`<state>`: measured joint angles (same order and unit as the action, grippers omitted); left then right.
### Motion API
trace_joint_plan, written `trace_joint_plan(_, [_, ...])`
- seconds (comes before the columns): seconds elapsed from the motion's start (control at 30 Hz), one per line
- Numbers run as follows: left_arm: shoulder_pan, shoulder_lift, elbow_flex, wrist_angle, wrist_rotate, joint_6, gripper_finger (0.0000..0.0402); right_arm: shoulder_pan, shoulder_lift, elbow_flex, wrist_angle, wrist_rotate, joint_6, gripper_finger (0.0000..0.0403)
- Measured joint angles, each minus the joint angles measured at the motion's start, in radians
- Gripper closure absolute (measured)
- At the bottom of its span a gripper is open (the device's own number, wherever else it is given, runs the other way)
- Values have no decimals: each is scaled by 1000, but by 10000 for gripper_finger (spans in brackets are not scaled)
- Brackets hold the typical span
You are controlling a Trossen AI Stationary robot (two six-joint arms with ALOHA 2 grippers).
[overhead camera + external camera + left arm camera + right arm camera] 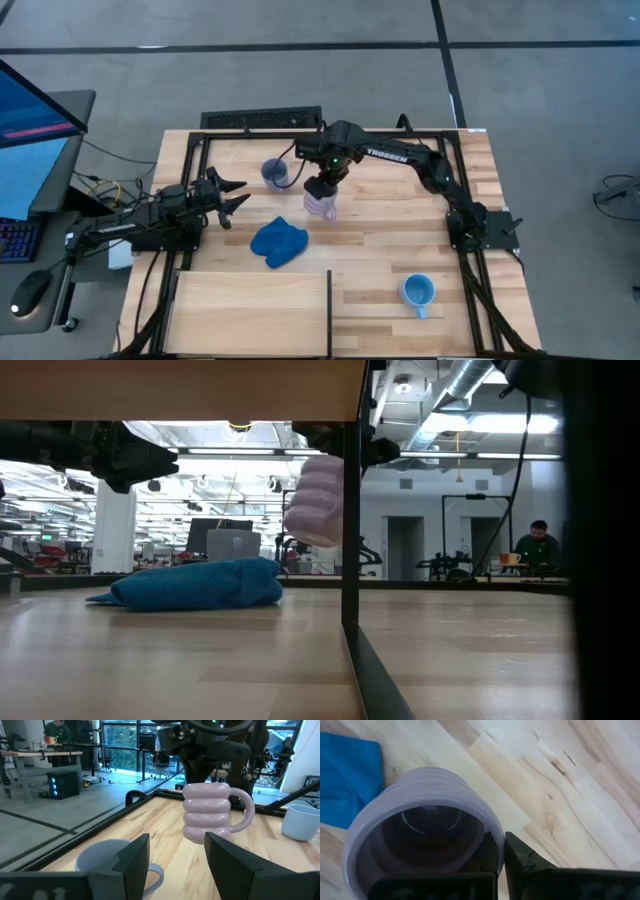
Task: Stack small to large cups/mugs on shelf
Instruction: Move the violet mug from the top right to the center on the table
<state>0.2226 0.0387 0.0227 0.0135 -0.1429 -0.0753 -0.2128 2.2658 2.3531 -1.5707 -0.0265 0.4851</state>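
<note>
A pale lilac ribbed mug [207, 812] hangs above the middle of the table, under my right gripper [322, 186], which is shut on it. A dull grey-blue mug [275, 173] stands on its base just to the mug's far left. The bright light blue mug [417, 292] stands on the table near the front right. The shelf [250, 312], a pale plywood panel, lies along the near edge. My left gripper [238, 197] rests open at the left, level and pointing toward the mugs, touching nothing. My right gripper holds the lilac mug by its rim wall [492, 832], one finger inside the mug and the other finger [535, 867] outside it. The fingers come from above, pointing down. The mug hangs upright and lifted clear of the table, its handle [247, 810] free.
A royal-blue cloth lump [278, 242] lies on the table just near and left of the held mug. A dark upright divider [329, 310] stands at the shelf's right end. Bare planks stretch between the cloth and the light blue mug.
</note>
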Motion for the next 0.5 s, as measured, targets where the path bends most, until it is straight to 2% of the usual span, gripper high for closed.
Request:
trace_joint_plan(0.27, [0,0,0,0,0,0,221,59,0,-3,1,2,-15,380])
trace_joint_plan(0.5, [0,0,0,0,0,0,221,78,-1,-87,1,-18,-11,380])
